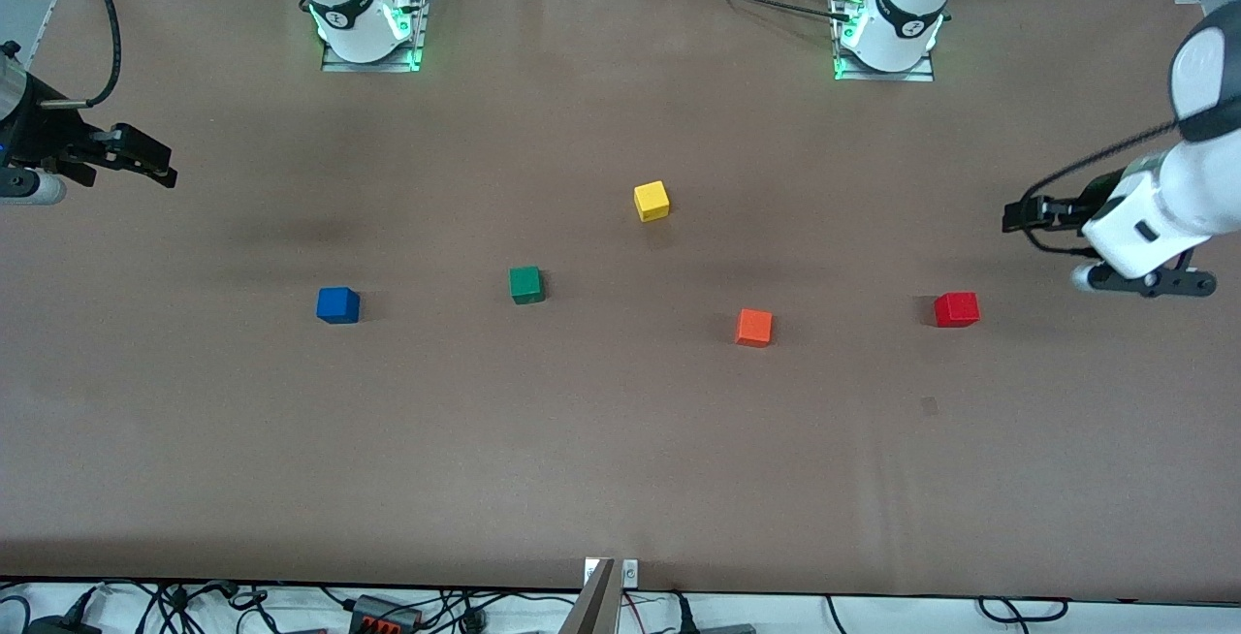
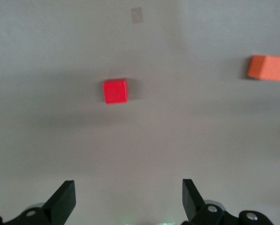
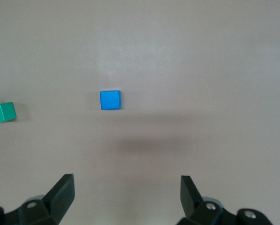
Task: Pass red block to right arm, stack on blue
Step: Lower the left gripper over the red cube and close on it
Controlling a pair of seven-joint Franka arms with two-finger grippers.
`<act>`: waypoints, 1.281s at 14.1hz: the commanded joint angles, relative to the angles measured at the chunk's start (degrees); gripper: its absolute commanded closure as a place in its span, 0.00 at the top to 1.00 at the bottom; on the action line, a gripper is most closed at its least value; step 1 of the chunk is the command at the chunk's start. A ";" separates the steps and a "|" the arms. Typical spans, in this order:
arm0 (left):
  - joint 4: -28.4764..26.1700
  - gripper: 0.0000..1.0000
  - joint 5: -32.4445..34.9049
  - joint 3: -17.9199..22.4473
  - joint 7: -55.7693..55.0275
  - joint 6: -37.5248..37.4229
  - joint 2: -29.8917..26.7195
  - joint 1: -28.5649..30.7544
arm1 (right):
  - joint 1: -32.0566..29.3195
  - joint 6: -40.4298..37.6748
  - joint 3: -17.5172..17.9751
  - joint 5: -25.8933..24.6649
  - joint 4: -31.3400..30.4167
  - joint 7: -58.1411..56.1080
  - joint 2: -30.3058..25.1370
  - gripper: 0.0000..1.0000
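On the brown surface (image 1: pixel 620 440) the red block (image 1: pixel 957 309) sits toward the left arm's end, at about three o'clock from the orange cube (image 1: pixel 753 328); the blue cube (image 1: pixel 337 305) sits toward the right arm's end. Both the left tool (image 2: pixel 128 199) and the right tool (image 3: pixel 126 197) hang in the air with fingers spread apart, empty.

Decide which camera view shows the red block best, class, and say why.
The left wrist view: the red block sits large and unobstructed on the table, ahead of the open left claw. The front view shows it smaller, toward the left arm's end. The right wrist view does not show it.
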 commanded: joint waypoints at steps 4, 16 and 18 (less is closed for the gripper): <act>-17.21 1.00 -0.03 -0.09 0.46 28.70 1.68 2.67 | 0.15 3.07 0.35 -0.74 -0.93 0.52 -0.42 1.00; -31.73 1.00 -0.03 -0.36 2.57 58.09 10.56 2.93 | 2.52 1.49 0.35 2.34 -0.40 0.35 0.89 1.00; -31.73 0.99 0.06 -0.27 2.83 59.32 11.27 3.11 | 3.05 1.31 0.35 4.52 -0.84 0.43 1.77 1.00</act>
